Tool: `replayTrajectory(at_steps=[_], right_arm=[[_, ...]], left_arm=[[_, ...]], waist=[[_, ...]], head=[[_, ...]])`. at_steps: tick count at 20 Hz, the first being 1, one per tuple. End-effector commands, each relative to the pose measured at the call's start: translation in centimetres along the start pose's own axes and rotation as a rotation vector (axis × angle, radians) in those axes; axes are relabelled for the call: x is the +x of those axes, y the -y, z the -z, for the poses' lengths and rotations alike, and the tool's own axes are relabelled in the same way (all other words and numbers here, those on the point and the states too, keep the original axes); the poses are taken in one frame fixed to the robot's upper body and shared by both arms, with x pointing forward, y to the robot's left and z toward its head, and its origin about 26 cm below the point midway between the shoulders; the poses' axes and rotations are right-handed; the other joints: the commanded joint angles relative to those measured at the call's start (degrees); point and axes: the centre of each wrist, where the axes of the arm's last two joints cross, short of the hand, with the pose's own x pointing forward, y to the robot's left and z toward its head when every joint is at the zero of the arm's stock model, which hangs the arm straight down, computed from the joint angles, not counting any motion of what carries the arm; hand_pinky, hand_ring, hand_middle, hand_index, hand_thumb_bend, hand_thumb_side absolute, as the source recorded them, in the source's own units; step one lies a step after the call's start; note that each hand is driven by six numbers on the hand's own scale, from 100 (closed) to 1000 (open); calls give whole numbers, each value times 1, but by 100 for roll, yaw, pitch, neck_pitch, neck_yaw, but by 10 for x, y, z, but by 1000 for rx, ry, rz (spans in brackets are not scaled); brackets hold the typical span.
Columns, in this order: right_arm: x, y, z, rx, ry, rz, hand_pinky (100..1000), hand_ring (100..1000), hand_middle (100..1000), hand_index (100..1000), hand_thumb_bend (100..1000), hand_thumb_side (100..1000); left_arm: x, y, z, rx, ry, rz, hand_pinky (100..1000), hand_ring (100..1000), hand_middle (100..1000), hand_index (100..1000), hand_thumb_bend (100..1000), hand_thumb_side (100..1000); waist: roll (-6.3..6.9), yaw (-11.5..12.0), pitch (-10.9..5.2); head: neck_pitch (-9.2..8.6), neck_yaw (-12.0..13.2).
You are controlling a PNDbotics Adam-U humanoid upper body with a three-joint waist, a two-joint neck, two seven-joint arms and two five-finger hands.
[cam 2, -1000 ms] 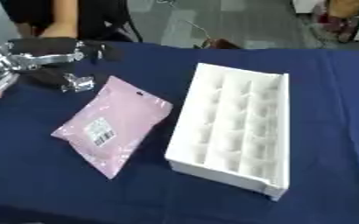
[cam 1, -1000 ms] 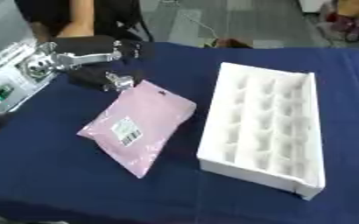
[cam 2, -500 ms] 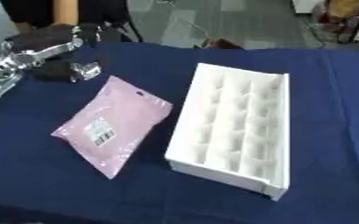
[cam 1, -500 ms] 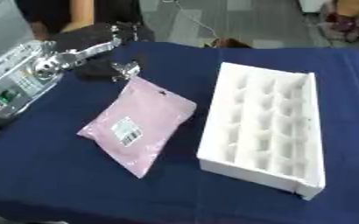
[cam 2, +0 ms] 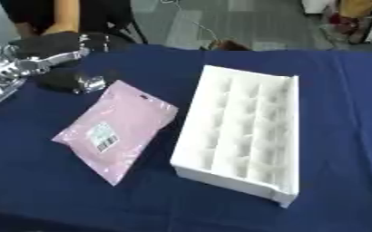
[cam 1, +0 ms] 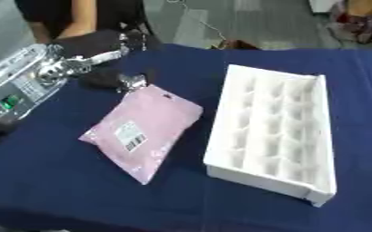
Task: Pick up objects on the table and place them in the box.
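Where the left hand (cam 1: 102, 61) hangs over the blue table (cam 1: 78, 181), its dark fingers are blurred, and whether they are spread or curled cannot be told. Just below and right of that hand lies the pink pouch (cam 1: 141, 129), flat, its upper corner near the fingers. A white barcode label (cam 1: 130, 135) sits on the pouch; its print is unreadable. Well right of the hand stands the white compartmented box (cam 1: 272, 131). Only the left eye view shows the arm's silver housing with a green mark (cam 1: 11, 100).
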Motion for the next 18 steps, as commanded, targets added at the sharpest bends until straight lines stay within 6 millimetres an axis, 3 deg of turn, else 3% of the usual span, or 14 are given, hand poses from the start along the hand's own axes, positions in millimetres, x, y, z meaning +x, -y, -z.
replayTrajectory(at_steps=[1, 18], right_arm=[[5, 9, 3, -4, 21, -27, 589, 686, 802, 937, 100, 694], [5, 8, 3, -3, 25, -21, 589, 686, 803, 938, 100, 696]], left_arm=[[-3, -3, -2, -67, -17, 137, 883, 959, 934, 949, 431, 958], [-4, 19, 3, -143, -11, 243, 895, 962, 928, 946, 476, 979]], waist=[[-15, -11, -36], [-32, -43, -15]], head=[[-3, 49], [-3, 81]])
